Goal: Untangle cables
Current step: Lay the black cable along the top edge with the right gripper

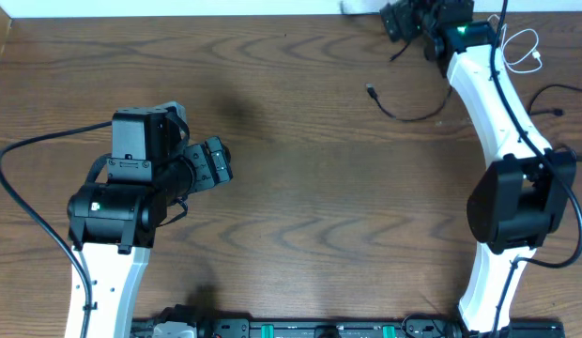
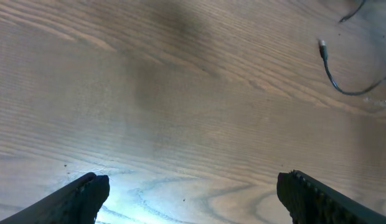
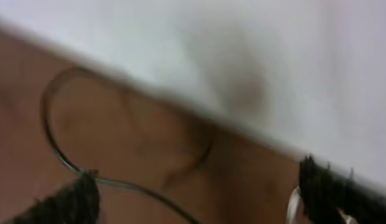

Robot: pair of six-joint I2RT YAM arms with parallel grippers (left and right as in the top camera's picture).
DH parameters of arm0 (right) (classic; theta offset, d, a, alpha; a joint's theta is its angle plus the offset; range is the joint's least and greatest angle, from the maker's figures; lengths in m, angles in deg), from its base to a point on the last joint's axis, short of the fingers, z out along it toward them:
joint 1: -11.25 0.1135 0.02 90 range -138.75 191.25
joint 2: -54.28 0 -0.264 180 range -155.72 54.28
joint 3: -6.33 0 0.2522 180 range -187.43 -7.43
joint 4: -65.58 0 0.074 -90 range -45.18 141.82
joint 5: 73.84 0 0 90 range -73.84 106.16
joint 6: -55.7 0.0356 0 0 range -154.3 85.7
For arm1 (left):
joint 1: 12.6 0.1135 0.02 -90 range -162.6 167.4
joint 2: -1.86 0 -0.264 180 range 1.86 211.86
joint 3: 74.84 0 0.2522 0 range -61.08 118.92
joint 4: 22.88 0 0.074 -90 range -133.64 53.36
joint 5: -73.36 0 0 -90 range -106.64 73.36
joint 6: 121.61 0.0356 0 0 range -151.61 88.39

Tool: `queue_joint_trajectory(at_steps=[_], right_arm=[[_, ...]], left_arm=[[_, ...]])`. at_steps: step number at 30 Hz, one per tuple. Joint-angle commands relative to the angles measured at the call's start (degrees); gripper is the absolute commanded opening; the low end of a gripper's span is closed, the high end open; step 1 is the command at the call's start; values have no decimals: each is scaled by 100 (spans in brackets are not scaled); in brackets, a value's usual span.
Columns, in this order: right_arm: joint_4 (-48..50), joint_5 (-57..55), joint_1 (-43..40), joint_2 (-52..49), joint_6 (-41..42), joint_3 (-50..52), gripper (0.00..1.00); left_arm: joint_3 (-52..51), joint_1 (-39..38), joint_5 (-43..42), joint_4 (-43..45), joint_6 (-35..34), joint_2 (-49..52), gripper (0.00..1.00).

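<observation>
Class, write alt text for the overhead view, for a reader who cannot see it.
Seen from above, two robot arms at a wooden table: the right end effector reaches the far edge near a thin black cable and a looped white cable; the left end effector hangs open over bare wood.

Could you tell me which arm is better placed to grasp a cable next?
Right, probably. The right gripper is open at the far edge with a cable loop just ahead of it; the left gripper, also open, hovers over bare tabletop, the black cable well off.
</observation>
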Motion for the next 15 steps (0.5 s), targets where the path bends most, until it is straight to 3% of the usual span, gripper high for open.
queue_joint_trajectory(at_steps=[1, 6, 10, 12, 15], right_arm=[[-789, 76, -44, -363, 402, 68, 99], [-1899, 74, -125, -509, 1362, 70, 97], [-2695, 76, -164, -505, 1917, 70, 84], [-3012, 72, -184, -507, 1978, 98, 71], [-3101, 39, -245, -507, 1971, 232, 74]], left_arm=[[57, 22, 35, -20, 48, 7, 92], [57, 22, 35, -20, 48, 7, 92], [57, 22, 35, -20, 48, 7, 92], [57, 22, 33, -20, 48, 7, 92], [57, 22, 35, -20, 48, 7, 92]])
